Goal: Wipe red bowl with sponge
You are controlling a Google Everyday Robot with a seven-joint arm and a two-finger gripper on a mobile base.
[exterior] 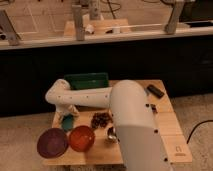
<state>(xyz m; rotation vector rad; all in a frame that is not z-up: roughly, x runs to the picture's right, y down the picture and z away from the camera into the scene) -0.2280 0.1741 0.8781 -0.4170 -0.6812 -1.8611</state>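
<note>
Claw (65, 118) low at sponge (68, 123), worktop (170, 122) nine o'clock; cannot tell whether spread or pinching; red bowl (81, 138) at sponge's five o'clock, apparently unwiped. Leaves lifting and wiping to do.

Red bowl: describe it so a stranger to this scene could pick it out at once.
On the wooden table under the white arm, two round bowls sit side by side at the near edge. The red bowl is the right-hand one in the picture, just below the gripper at the teal sponge. Its glossy orange-red colour sets it apart from the dark purple bowl.
</note>
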